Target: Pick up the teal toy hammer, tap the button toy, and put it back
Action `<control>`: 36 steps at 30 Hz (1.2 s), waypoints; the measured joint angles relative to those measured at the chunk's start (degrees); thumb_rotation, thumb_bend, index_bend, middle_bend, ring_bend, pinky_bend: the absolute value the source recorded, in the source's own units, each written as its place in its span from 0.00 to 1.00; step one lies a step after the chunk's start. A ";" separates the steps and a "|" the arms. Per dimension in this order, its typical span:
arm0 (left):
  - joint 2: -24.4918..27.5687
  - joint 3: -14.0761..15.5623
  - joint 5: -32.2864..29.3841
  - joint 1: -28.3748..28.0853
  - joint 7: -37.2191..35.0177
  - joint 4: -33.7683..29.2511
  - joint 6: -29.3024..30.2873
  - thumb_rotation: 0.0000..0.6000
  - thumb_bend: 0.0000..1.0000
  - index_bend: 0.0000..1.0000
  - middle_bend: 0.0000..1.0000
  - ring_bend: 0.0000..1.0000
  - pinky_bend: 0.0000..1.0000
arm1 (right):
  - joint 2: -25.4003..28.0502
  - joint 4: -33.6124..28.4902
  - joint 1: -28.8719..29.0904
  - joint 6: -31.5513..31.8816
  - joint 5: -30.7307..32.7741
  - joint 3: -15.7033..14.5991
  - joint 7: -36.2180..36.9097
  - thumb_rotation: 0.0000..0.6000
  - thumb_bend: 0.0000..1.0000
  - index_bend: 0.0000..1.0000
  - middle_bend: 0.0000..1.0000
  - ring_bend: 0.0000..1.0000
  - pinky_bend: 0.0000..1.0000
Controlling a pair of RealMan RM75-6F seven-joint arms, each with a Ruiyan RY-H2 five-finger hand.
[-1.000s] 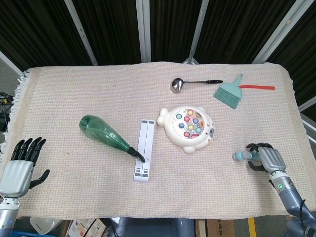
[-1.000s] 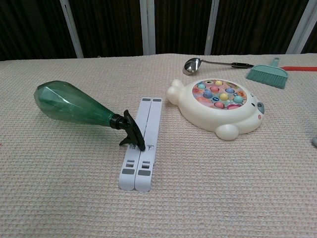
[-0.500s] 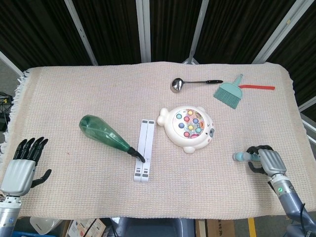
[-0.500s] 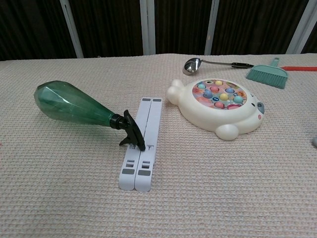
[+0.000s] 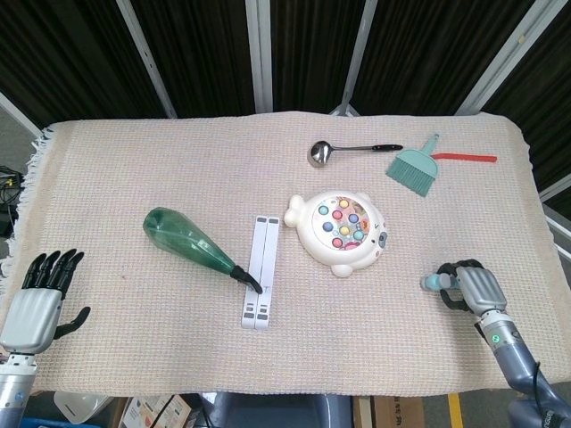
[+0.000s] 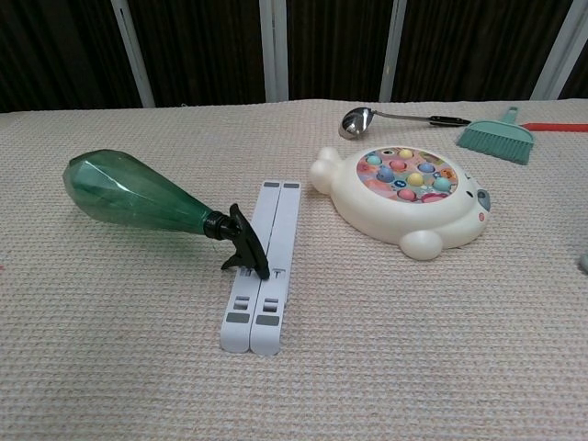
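Note:
The teal toy hammer [image 5: 431, 283] lies at the right front of the mat, and only its round head shows past my right hand [image 5: 470, 288]. That hand's fingers are curled around the handle, low on the mat. In the chest view only a grey sliver of the hammer [image 6: 583, 263] shows at the right edge. The button toy [image 5: 339, 229] is a white seal shape with coloured buttons [image 6: 409, 177], in the middle of the mat and up-left of the hammer. My left hand [image 5: 36, 303] is off the left front corner, fingers apart and holding nothing.
A green spray bottle [image 5: 190, 243] lies left of centre, its black nozzle resting on a white folding stand [image 5: 260, 283]. At the back are a metal ladle [image 5: 346, 149] and a teal hand brush [image 5: 414, 169] with a red stick beside it. The mat's right edge is close to my right hand.
My right hand has shifted slightly left, closer over the hammer handle. The hammer head stays in the same spot. The left hand barely moved.

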 measured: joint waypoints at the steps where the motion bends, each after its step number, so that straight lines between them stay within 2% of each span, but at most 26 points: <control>1: -0.02 0.00 -0.06 -0.03 -0.07 0.08 -0.05 1.00 0.26 0.00 0.03 0.00 0.00 | 0.02 -0.16 0.04 0.00 0.11 0.03 -0.25 1.00 0.48 0.43 0.42 0.26 0.16; 17: -0.15 0.12 -0.82 -0.29 -0.40 0.66 -0.74 1.00 0.26 0.00 0.02 0.00 0.00 | -0.03 -0.98 0.22 -0.04 1.44 0.06 -1.69 1.00 0.60 0.54 0.49 0.31 0.17; 26: -0.07 0.24 -0.98 -0.18 -0.42 0.65 -0.62 1.00 0.26 0.00 0.02 0.00 0.00 | -0.53 -0.43 0.31 -0.27 1.31 -0.17 -1.24 1.00 0.61 0.57 0.52 0.33 0.18; 32: -0.08 0.34 -0.95 -0.17 -0.63 0.80 -0.62 1.00 0.26 0.00 0.02 0.00 0.00 | -1.08 0.09 0.03 0.21 1.09 -0.36 -0.82 1.00 0.65 0.68 0.60 0.41 0.19; 36: -0.13 0.41 -1.03 -0.11 -0.78 0.98 -0.59 1.00 0.26 0.00 0.02 0.00 0.00 | -1.44 0.38 -0.26 1.07 0.63 -0.34 -0.18 1.00 0.73 0.77 0.69 0.48 0.22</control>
